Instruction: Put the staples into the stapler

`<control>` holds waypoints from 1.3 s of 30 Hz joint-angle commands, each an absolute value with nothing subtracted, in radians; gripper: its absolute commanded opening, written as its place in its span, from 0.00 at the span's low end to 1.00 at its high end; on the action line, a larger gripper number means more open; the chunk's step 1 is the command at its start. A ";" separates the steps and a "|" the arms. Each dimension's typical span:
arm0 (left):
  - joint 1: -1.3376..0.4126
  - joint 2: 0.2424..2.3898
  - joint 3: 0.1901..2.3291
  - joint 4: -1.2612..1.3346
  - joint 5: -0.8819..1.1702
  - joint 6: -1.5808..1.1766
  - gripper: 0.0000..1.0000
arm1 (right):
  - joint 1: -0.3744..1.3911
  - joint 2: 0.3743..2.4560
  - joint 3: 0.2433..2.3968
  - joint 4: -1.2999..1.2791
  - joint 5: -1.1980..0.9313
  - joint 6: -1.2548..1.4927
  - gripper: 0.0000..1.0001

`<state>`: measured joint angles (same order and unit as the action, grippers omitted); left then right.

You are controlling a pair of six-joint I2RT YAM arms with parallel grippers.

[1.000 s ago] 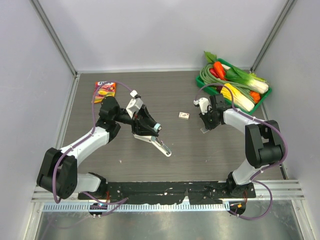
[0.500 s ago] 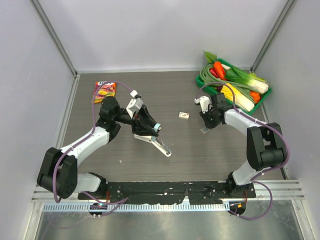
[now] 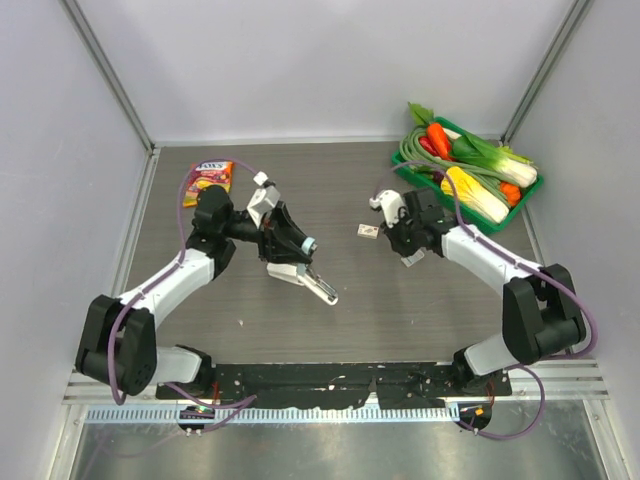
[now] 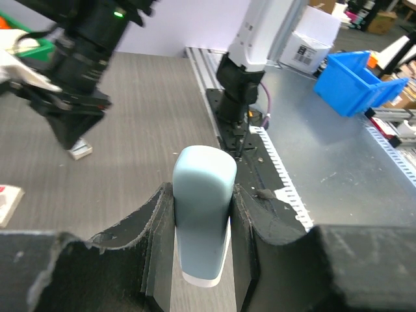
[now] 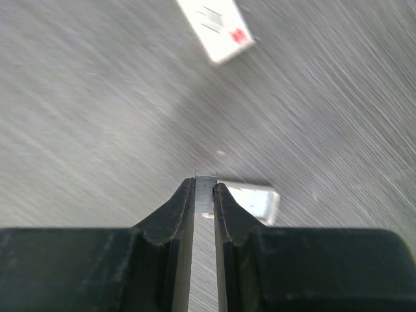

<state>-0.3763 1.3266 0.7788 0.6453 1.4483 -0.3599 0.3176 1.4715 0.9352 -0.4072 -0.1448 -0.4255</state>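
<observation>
Our left fingers (image 4: 202,195) are clamped, half open, around the blue stapler (image 3: 318,288). The staple box (image 5: 220,27) lies on the worktop (image 5: 97,97) at 10 o'clock from our right fingers (image 5: 204,185). Those are closed on a small strip of staples.

Top view: bright, even, diffuse light from overhead, only faint soft shadows on the dark table (image 3: 350,320), a pale sheen on the metal strip (image 3: 320,450) at the near edge, and the wall rails lean outward toward the corners. Left wrist view: the stapler (image 4: 203,214) sits close to the lens, sharp, with a soft highlight on its rounded top; the bench behind it is well lit. Right wrist view: table grain smeared into diagonal streaks, the staples (image 5: 218,26) blurred at the edges, the fingers (image 5: 170,221) of the right gripper (image 5: 205,188) near-black, little detail.
</observation>
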 commanded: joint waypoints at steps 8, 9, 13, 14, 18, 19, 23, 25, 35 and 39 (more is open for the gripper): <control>-0.236 1.215 0.811 0.441 1.433 -0.247 0.00 | 0.525 1.613 0.979 -0.341 -0.190 -0.327 0.18; -0.232 1.210 0.816 0.419 1.431 -0.218 0.00 | 0.534 1.624 0.983 -0.345 -0.184 -0.324 0.19; -0.222 1.204 0.834 0.310 1.420 -0.151 0.00 | 0.554 1.651 0.983 -0.365 -0.169 -0.313 0.20; -0.222 1.203 0.838 0.295 1.416 -0.137 0.00 | 0.557 1.651 0.982 -0.365 -0.164 -0.314 0.20; -0.222 1.209 0.853 0.245 1.405 -0.089 0.00 | 0.558 1.663 0.986 -0.390 -0.156 -0.322 0.25; -0.222 1.209 0.853 0.239 1.404 -0.080 0.00 | 0.558 1.667 0.988 -0.397 -0.156 -0.322 0.26; -0.221 1.210 0.851 0.221 1.402 -0.061 0.00 | 0.560 1.686 1.012 -0.425 -0.158 -0.327 0.35; -0.221 1.206 0.851 0.204 1.399 -0.048 0.00 | 0.563 1.698 1.037 -0.445 -0.158 -0.328 0.37; -0.222 1.209 0.851 0.164 1.394 -0.005 0.00 | 0.563 1.764 1.129 -0.520 -0.163 -0.347 0.39; -0.222 1.209 0.851 0.152 1.394 -0.005 0.00 | 0.563 1.755 1.115 -0.537 -0.169 -0.359 0.39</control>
